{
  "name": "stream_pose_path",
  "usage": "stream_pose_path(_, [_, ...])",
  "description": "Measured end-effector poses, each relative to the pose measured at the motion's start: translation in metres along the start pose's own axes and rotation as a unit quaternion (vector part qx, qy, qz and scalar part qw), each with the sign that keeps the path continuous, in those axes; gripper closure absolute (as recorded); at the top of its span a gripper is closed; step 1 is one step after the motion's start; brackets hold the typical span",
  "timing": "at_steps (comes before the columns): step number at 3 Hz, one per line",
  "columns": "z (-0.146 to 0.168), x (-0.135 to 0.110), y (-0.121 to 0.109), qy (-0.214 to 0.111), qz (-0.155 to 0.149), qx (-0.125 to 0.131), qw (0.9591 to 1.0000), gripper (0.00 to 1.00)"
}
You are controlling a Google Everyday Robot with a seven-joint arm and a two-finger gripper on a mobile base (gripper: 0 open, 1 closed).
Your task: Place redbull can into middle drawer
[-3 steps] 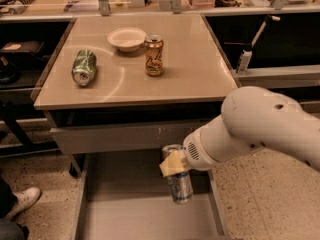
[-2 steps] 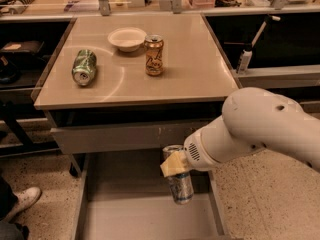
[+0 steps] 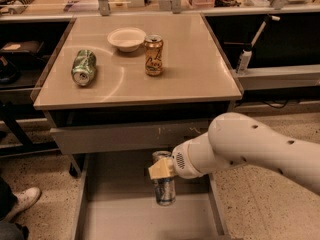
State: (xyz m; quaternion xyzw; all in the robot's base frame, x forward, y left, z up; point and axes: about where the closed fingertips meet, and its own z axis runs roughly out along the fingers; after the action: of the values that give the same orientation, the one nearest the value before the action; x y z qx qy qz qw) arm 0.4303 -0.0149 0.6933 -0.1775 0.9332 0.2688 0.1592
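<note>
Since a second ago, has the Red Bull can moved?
Yes. The redbull can, held in the gripper, has shifted slightly left, away from the right wall of the middle drawer.

We see the gripper [image 3: 162, 170] over the middle drawer [image 3: 125, 219], its finger pale tan against the silver and dark blue redbull can [image 3: 165, 190] it clasps. The arm [image 3: 250, 146] behind it is glossy white, dotted with small dark holes. The drawer floor is plain grey, and the drawer front [image 3: 115, 136] above is grey with pale scratches. On the beige table [image 3: 200, 74] we see a green can [image 3: 83, 67], an orange-gold can [image 3: 154, 55] and a white bowl [image 3: 126, 38]. The floor [image 3: 260, 204] is speckled tan.
</note>
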Motion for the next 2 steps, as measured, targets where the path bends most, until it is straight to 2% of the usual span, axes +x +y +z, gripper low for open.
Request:
stream_pose_path(1, [0.0249,-0.0087,-0.0099,-0.043,0.022,-0.004,0.9988,1.0])
stream_pose_path(2, [0.0238,-0.018,-0.0119,-0.061,0.021,0.001,0.9979,1.0])
